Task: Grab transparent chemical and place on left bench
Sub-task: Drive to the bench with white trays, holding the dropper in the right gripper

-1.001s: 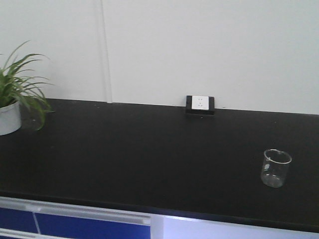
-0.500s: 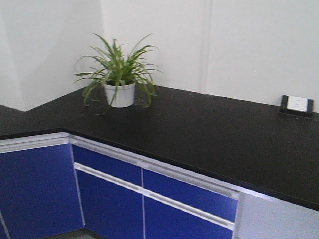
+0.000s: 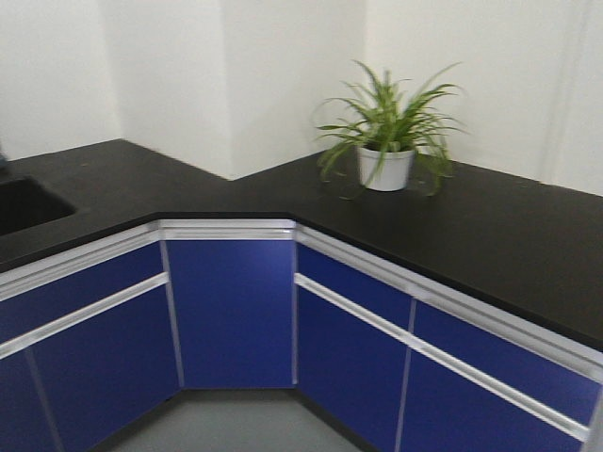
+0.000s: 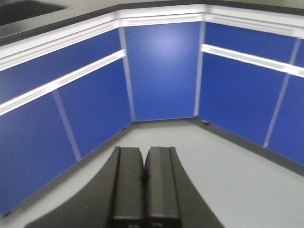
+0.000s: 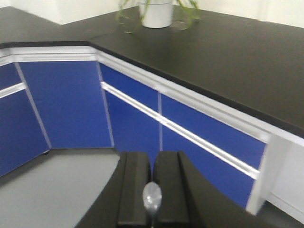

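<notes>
1. Left gripper (image 4: 143, 152): my two black fingers are pressed together along a thin seam, with nothing between them. It is held above bench height and faces the cabinet corner.
2. Right gripper (image 5: 152, 156): my fingers are together here too. A small glossy pale oval (image 5: 152, 197) sits on the seam nearer the base; I cannot tell what it is.
3. Transparent chemical beaker: not in any of my three views, so I cannot tell where it stands.
4. Black benchtop (image 3: 499, 231): L-shaped, turning at an inner corner. One run goes right and the other goes left (image 3: 104, 174).
5. Potted plant (image 3: 386, 141): long green leaves in a white pot, upright on the right-hand run, near the wall and just right of the corner. My right wrist view shows it at the top edge (image 5: 156, 13).
6. Sink (image 3: 24, 202): a dark recess in the left run, cut off by the picture's edge.
7. Blue cabinet doors (image 3: 231, 311): these sit under both runs, with white rails (image 3: 358, 306) across them. My left wrist view shows them close up (image 4: 164, 71).
8. Grey floor (image 3: 236, 424): at the foot of the cabinets.
9. White wall (image 3: 170, 75): behind the bench.
</notes>
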`<state>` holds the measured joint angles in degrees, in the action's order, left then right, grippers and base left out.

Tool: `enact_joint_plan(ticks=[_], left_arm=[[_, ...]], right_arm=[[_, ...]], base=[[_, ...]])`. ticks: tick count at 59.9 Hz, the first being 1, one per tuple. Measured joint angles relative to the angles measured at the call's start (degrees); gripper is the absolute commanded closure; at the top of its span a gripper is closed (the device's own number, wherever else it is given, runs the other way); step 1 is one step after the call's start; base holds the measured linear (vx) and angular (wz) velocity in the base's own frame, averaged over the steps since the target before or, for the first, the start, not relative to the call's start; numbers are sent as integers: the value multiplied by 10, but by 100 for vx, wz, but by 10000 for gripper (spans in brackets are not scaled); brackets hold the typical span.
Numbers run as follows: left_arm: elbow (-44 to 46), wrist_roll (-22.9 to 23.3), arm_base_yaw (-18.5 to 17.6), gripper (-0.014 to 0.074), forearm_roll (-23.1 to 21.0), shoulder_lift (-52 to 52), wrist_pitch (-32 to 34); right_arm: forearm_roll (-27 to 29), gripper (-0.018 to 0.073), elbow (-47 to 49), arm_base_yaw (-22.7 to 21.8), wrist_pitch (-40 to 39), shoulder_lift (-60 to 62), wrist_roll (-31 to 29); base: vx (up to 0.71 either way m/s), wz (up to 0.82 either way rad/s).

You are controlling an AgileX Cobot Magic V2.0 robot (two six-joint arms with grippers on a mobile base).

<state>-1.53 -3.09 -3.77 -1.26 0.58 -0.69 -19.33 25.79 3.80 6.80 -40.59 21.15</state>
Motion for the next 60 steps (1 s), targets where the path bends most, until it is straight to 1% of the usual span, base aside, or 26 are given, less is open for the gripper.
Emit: enact_joint_plan(ticks=[33,60], left_arm=[[0,0,0,600,0,0,0],[0,0,0,600,0,0,0]], right_arm=[[0,562,0,0,0,0,0],[0,562,0,0,0,0,0]], base=[[-8,55],[12,71]])
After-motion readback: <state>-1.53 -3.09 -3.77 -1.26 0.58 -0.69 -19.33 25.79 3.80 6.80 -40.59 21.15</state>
